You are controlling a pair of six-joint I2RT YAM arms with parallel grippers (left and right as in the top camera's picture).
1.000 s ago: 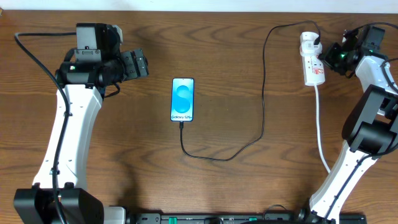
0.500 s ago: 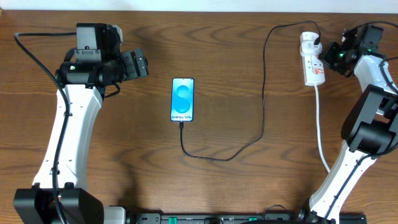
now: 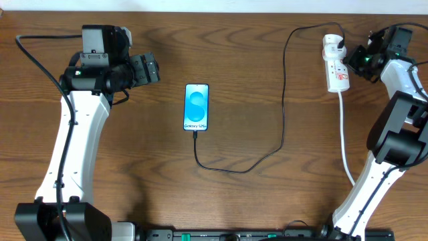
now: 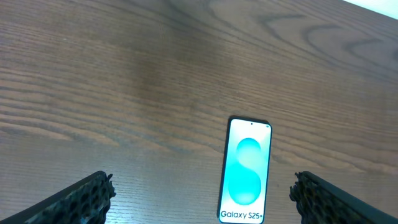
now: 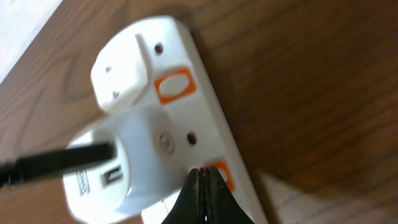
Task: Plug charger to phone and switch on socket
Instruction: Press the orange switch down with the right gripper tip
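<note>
The phone [image 3: 196, 107] lies flat mid-table with its blue-green screen lit, and it also shows in the left wrist view as the phone [image 4: 247, 171]. The charger's thin black cable [image 3: 281, 127] runs from the phone's lower end, loops across the table and rises to the socket [image 3: 336, 79], a white strip at the far right. My left gripper [image 3: 152, 69] hangs open to the left of the phone, holding nothing; its fingers [image 4: 74, 202] frame the phone's lower half. My right gripper [image 5: 202, 173] is shut, its tips against the nearer orange switch [image 5: 222, 176] of the socket [image 5: 208, 118]. A white plug block [image 5: 118, 168] sits in the socket.
A thick white cord [image 3: 345, 140] trails from the socket toward the front edge beside the right arm. The second orange switch [image 5: 174, 85] sits farther along the strip. The table's back edge lies just behind the socket.
</note>
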